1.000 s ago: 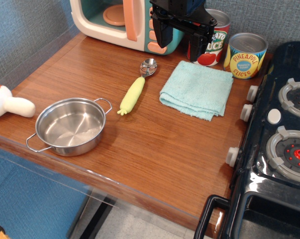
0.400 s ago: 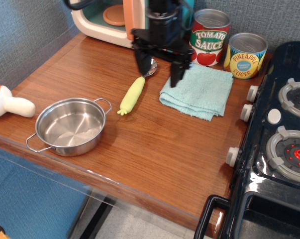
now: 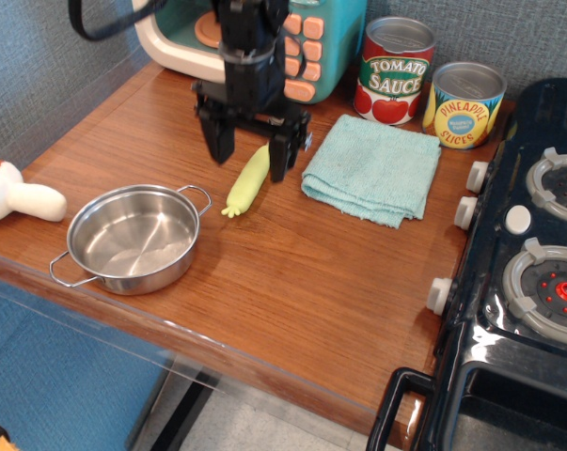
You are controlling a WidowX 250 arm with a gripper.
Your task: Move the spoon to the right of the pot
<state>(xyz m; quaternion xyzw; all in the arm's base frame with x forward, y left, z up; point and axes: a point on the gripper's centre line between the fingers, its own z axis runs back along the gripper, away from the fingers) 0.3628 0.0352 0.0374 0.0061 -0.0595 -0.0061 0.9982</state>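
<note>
The hand [image 3: 250,153] hangs over the desk [image 3: 292,272] with its two fingers [image 3: 281,156] apart and nothing between them. The spoon [image 3: 246,181] lies flat on the desk just beyond the pot [image 3: 133,239], off the pot's far-right handle and apart from it, with the cloth [image 3: 372,169] to its right. Only the yellow-green handle shows; the bowl end is hidden behind the hand. The long axis runs from near-left to far-right, roughly square to the desk's front edge. The upper part of the handle appears in the gap between the fingers, one finger to each side, so the spoon lies directly beneath and slightly toward the camera from the hand. The fingers stand roughly across the handle (a fair alignment for closing on its width, as judged from one view only). Whether the fingertips reach the desk cannot be told. The grasp is judged not yet made. The next move likely calls for a short descent and a closing on the thick handle. The target ground right of the pot lies near, toward the camera from the spoon.
</note>
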